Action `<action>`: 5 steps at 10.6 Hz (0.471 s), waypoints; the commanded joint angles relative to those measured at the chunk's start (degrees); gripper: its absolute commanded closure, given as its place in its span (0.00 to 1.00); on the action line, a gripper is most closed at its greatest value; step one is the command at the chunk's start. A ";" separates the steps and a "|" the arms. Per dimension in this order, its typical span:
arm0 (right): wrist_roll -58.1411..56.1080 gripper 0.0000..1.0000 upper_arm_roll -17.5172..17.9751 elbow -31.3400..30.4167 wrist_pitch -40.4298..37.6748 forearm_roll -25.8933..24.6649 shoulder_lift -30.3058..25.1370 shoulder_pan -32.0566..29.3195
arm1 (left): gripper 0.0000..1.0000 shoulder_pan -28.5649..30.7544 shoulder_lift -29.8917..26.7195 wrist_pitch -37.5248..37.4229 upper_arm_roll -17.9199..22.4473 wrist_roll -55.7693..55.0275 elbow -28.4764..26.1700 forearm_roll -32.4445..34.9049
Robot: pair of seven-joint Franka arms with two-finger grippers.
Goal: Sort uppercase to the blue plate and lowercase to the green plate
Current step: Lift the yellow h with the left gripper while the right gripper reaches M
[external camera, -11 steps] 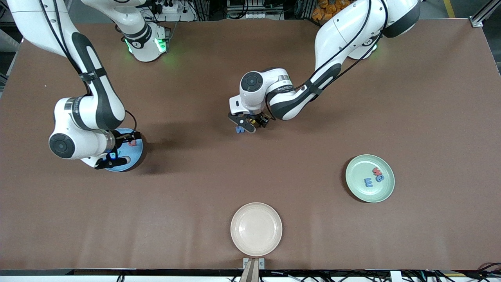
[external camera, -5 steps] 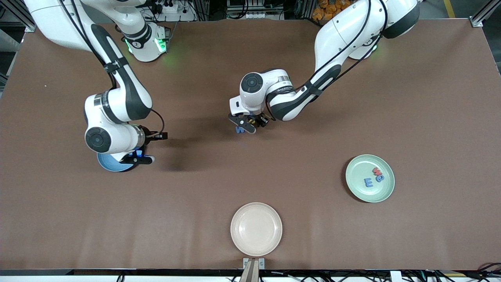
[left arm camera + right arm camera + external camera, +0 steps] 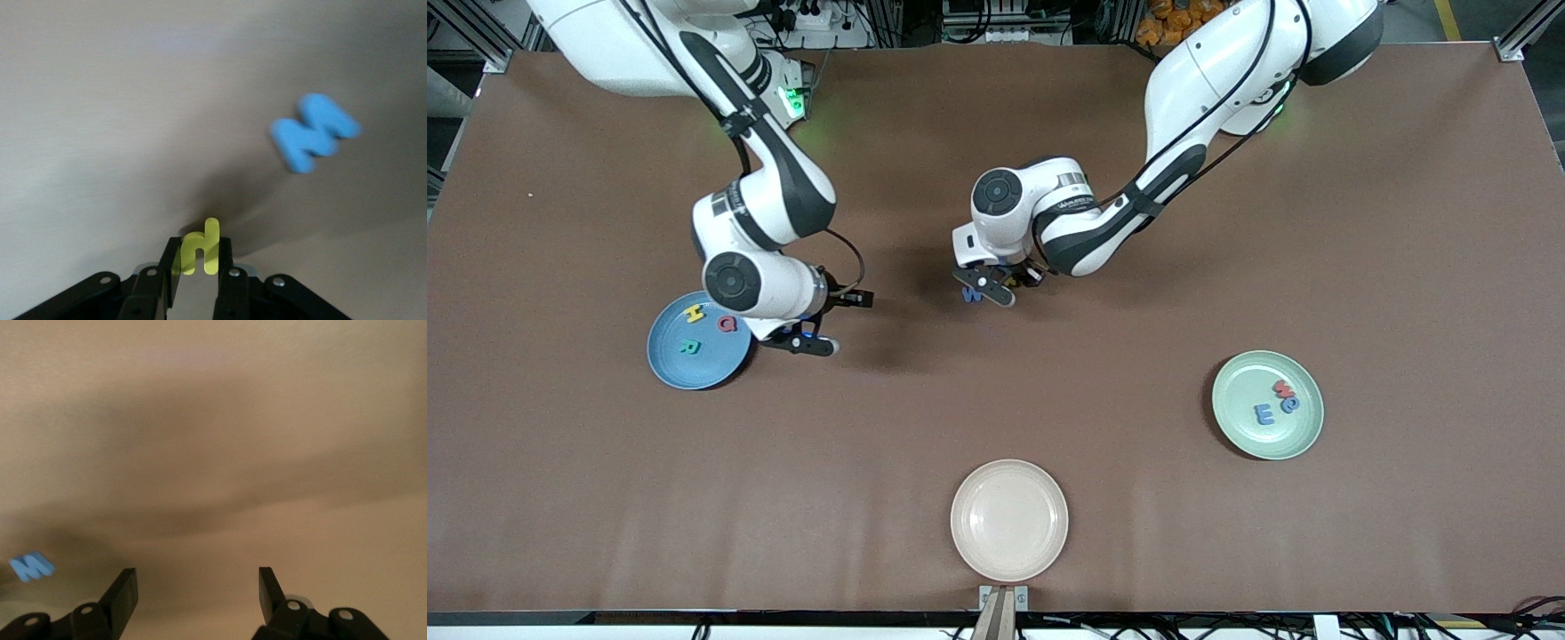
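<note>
Currently the yellow lowercase letter is clamped upright between the shut jaws of the left gripper, over the middle of the desk. The blue M lies flat on the desk just beside that gripper. The blue plate, toward the right arm's end, holds the yellow H, red Q and teal R. The right gripper hangs beside that plate, jaws wide apart and holding nothing. The green plate, toward the left arm's end, carries the blue E, red w and blue rounded letter. The cream plate sits nearest the front camera.
</note>
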 commanded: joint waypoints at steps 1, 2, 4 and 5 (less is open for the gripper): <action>9.10 0.18 2.58 -2.10 5.32 1.06 -0.75 2.15 | 1.00 7.81 -7.80 -7.71 -1.40 0.48 -0.92 -2.99; 9.82 0.18 2.58 -2.45 6.73 1.06 -0.57 3.04 | 1.00 11.23 -9.83 -9.66 -1.32 0.66 -0.83 -3.88; 16.82 0.20 2.58 -3.69 14.27 0.01 1.09 7.58 | 1.00 19.40 -11.78 -10.47 -1.32 0.40 -0.74 -4.06; 19.73 0.20 2.58 -3.08 15.17 -3.13 1.71 9.44 | 1.00 24.40 -11.35 -10.38 -1.06 0.92 0.13 -3.98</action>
